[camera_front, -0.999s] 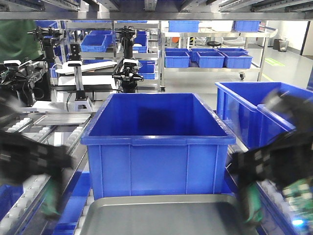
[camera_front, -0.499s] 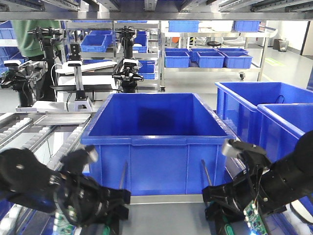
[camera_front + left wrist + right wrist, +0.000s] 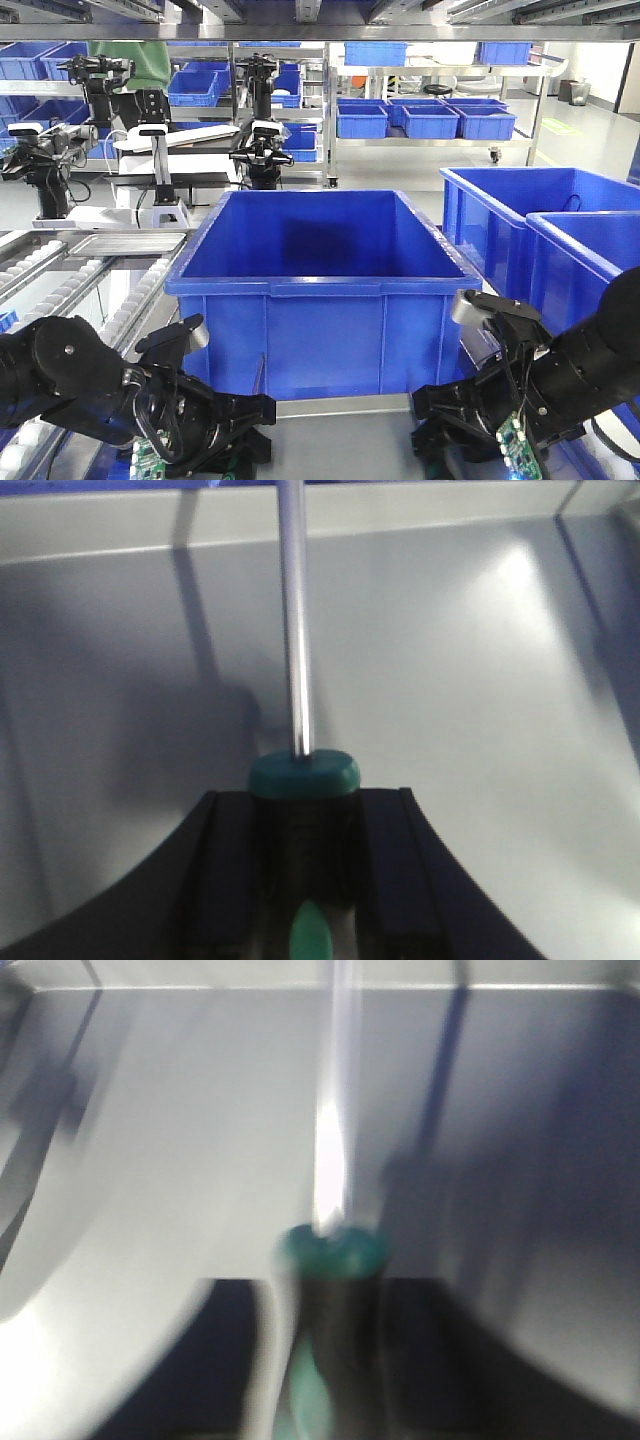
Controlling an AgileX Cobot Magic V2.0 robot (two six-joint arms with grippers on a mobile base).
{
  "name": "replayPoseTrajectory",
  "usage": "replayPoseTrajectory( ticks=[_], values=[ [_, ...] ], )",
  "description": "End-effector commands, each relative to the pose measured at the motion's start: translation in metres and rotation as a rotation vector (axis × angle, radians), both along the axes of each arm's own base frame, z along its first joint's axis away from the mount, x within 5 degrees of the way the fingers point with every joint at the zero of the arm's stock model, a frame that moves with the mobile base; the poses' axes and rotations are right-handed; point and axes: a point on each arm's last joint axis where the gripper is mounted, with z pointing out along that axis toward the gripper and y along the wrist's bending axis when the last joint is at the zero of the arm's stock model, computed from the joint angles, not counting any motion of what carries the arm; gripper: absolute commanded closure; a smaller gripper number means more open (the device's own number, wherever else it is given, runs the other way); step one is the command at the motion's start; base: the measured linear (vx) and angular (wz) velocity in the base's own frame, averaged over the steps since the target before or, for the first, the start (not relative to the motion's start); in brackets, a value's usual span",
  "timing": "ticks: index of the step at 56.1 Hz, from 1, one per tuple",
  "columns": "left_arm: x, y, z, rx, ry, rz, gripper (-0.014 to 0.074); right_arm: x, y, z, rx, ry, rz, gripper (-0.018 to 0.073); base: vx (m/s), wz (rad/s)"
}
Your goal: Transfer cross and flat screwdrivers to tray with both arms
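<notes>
One screwdriver is sitting between the jaws of the left gripper, its green-capped handle flanked on both sides by the black fingers and its silver shaft pointing away toward the far wall of the tray. The second screwdriver is sitting the same way in the right gripper, handle between the fingers, shaft running toward the far rim. Both tools are being let go at the grey tray; whether either is touching the metal cannot be told from these views.

In the front view the left arm and the right arm are both reaching low over the near tray, just in front of the deep blue bin. More blue bins are standing to the right, and a second grey tray is lying on the rollers at far left.

Judging by this, the carrying is nearly done: both screwdrivers are at the tray, and what is left is releasing and withdrawing.

The right wrist view is badly blurred, so the tip type cannot be read there; the left shaft is running out of the top of the frame, hiding its tip too. Which screwdriver is cross and which flat is therefore unclear. Most of the tray is cut off at the bottom of the front view.
</notes>
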Motion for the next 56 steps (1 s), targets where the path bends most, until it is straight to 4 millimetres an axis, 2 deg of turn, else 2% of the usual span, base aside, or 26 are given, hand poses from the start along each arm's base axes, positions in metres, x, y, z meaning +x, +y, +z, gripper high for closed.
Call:
replayPoseTrajectory(
  ticks=[1,7,15,24,39,46,56],
  values=[
    [0.001,-0.003,0.026,-0.062,-0.093,0.023,0.0180,-0.002,0.002,0.020,0.041,-0.067,0.001,-0.0028,0.00,0.00],
    [0.000,-0.003,0.027,-0.058,-0.095,0.007,0.0119,-0.003,0.002,0.020,0.042,-0.057,0.005,-0.0077,0.00,0.00],
    [-0.006,0.000,0.042,-0.065,-0.157,-0.007,0.0080,-0.008,0.001,0.030,0.054,-0.100,-0.002,-0.0063,0.00,0.00],
    [-0.020,0.009,0.076,-0.085,-0.303,-0.015,0.0079,-0.022,-0.003,0.060,0.084,-0.243,-0.024,-0.0022,0.00,0.00],
    [-0.057,0.034,0.144,-0.119,-0.611,0.044,0.0079,-0.060,-0.017,0.119,0.115,-0.543,-0.070,-0.0007,0.00,0.00],
    [-0.074,0.044,0.162,-0.092,-0.703,0.035,0.0079,-0.069,-0.019,0.130,0.129,-0.605,-0.082,-0.0007,0.00,0.00],
    [-0.100,0.057,0.185,-0.080,-0.821,0.037,0.0080,-0.074,-0.020,0.134,0.139,-0.618,-0.083,-0.0007,0.00,0.00]
  ],
)
